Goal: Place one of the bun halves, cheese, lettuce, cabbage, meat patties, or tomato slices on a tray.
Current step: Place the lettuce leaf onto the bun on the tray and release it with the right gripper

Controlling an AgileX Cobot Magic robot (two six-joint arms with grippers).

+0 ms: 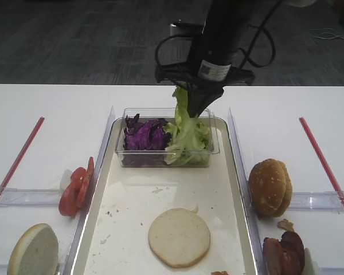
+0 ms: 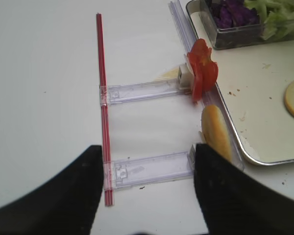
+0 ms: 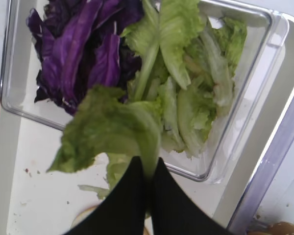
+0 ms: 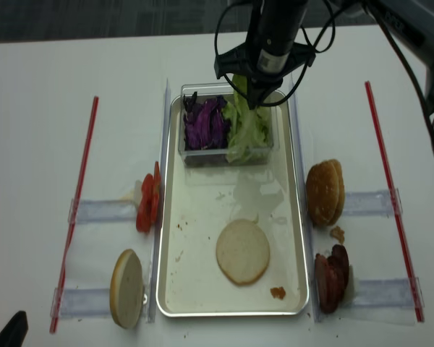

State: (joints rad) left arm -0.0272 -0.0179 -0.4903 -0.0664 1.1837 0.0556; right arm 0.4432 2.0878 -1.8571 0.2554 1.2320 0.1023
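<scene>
Pinching ruffled lettuce (image 3: pixel 108 132), black right end effector (image 3: pixel 148 182), above clear tub (image 3: pixel 264 63)

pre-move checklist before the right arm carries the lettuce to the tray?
1. Right claw shut on lettuce: ok.
2. Leaf lifted off the rest in the tub: ok.
3. Bare tray floor for the drop: ok.
4. Bun half already on tray, apart from the tub: ok.
5. Left claw off the tray, open, holding nothing: ok.
6. Grip firm enough for the carry: cannot tell.
</scene>
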